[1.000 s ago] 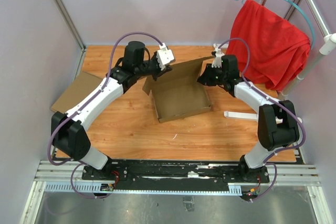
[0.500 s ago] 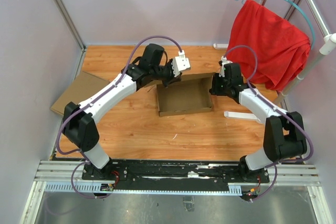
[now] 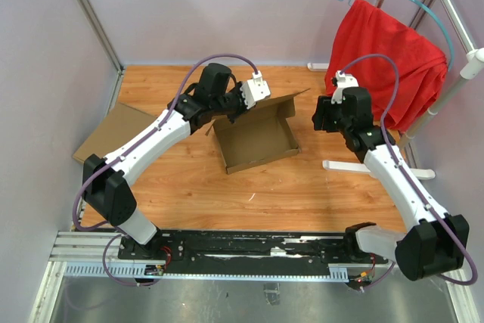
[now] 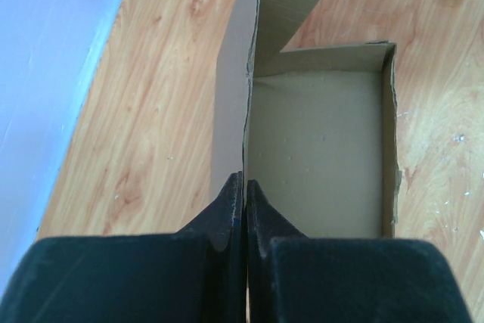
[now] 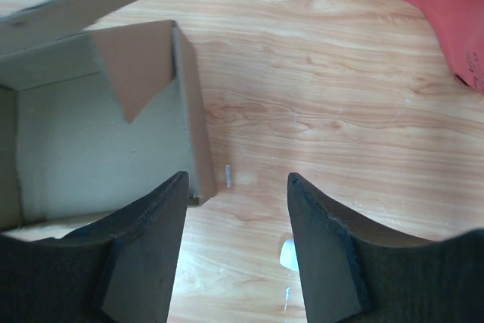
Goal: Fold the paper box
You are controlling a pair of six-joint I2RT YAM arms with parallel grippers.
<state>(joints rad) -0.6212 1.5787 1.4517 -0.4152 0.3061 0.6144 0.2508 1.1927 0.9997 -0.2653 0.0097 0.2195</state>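
My right gripper (image 5: 236, 181) has backed off, open; the paper box (image 3: 257, 141) sits left of it, pinched by my left gripper (image 4: 244, 184).

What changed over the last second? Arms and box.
The right gripper opened and drew back rightward, off the lid flap of the brown corrugated-cardboard paper box; nothing sits between its fingers now. The box turned slightly, its right end swinging away from the arm bases. The left gripper stays shut on the box's side wall. The red cloth and flat cardboard sheet have not moved.
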